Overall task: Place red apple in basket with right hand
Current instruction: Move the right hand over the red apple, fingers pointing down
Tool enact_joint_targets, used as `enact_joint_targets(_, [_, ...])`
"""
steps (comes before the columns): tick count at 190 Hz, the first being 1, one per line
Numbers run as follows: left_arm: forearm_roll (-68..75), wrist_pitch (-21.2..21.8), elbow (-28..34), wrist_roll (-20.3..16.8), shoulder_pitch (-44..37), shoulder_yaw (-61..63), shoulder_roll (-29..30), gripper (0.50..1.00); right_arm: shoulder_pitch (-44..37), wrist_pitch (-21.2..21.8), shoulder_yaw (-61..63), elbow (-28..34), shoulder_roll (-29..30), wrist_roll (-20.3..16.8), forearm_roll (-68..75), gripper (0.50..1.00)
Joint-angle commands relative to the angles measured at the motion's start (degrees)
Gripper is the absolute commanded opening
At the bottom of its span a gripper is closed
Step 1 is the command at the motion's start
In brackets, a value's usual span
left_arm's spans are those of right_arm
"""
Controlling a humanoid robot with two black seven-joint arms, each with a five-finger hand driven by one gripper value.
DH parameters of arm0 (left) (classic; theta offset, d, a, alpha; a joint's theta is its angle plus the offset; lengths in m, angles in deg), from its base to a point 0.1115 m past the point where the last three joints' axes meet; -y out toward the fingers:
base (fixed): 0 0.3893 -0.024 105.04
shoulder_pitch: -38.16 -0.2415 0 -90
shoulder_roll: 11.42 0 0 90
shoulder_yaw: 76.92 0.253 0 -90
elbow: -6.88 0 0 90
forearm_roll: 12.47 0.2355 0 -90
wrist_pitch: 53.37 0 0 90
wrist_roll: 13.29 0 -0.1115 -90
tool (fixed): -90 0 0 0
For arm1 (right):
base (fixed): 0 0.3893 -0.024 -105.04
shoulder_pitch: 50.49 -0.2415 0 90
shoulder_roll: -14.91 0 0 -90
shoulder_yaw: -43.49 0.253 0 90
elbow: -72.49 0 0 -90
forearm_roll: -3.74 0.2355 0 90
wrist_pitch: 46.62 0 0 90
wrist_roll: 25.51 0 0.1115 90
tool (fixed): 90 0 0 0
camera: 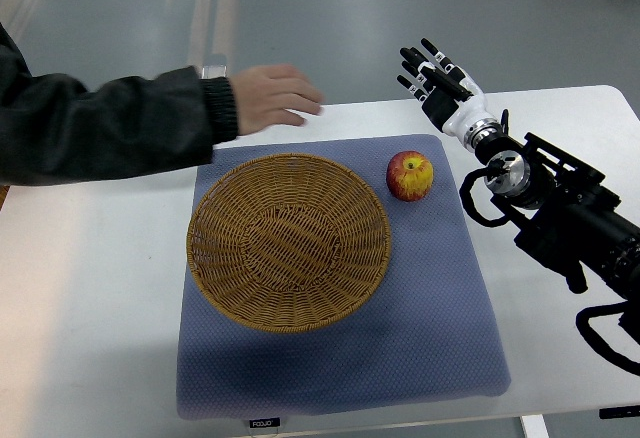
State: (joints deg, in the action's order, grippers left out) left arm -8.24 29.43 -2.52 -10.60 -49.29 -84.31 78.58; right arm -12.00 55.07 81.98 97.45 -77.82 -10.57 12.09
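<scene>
Off the left edge a person's sleeve [95,123] is cut off, hand [272,98] over the table's [80,288] far rim. Red apple [410,175] on blue mat [440,308] — just right of wicker basket [289,241], not touching. Right hand [435,76] beyond the apple — fingers extended, holding nothing.

Even, soft light from overhead fills the scene, leaving the white table [90,288] bright but not blown out, with pale streaks of glare on the grey floor [210,8] toward 11 o'clock. Shadows are faint and short: a soft dark rim under the basket [290,243] toward 6 o'clock on the blue mat [440,328], and a small one beneath the apple [411,176]. Focus is fairly sharp in the middle; the person's hand [272,98] looks slightly smeared, and detail is lost in the black parts of the robot arm [570,218] at 3 o'clock
</scene>
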Motion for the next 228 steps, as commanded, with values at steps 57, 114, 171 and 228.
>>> enact_joint_targets(57, [-0.1,-0.01,-0.09,0.21,0.08,-0.08,0.0,1.0,-1.22,2.11,-1.32,0.53,-1.5,-1.14,-3.25,0.924])
enact_joint_targets(114, [-0.1,-0.01,-0.62,0.21,0.08,0.01,0.0,1.0,-26.18,17.76,-38.23,1.41,-12.13,-9.93,-26.54,0.921])
enact_joint_targets(171, [-0.18,-0.62,-0.88,0.21,0.0,0.09,0.0,1.0,-60.9,23.31,-84.9,26.1,-7.3,-16.96,-32.96,0.924])
enact_joint_targets(228, [-0.1,-0.62,-0.79,0.21,0.0,0.01,0.0,1.0,-54.92,14.42,-84.64,26.63,-2.55,-17.23,-28.65,0.919])
